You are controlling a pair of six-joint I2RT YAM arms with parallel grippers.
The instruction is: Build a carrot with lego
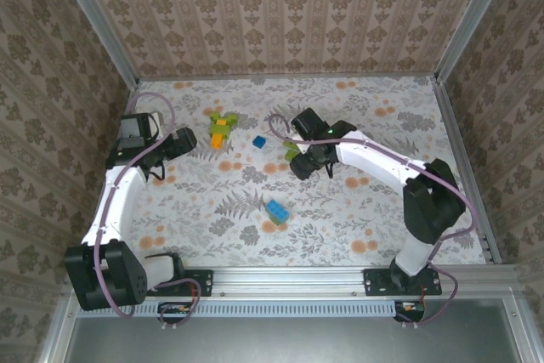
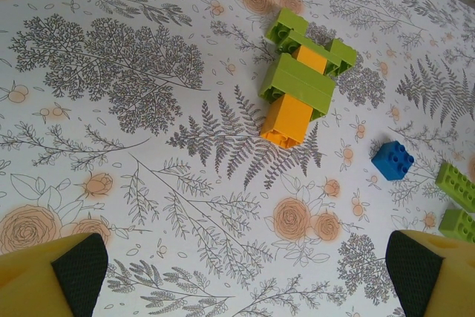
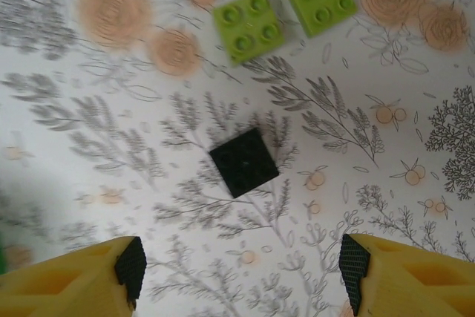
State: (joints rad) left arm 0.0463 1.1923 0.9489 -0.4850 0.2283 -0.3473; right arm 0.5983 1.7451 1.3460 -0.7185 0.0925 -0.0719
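Over the black brick (image 3: 243, 162), right jaws gape wide (seemingly empty).

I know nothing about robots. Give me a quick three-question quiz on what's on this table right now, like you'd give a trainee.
1. True or false: the right hand is gripping the black brick.
2. The joined stack in the left wrist view combines which colours? A) orange and light green B) blue and black C) orange only
3. Fill in: the loose brick nearest that stack is ____.
Key: 1 false, the hand is open; 2 A; 3 blue.
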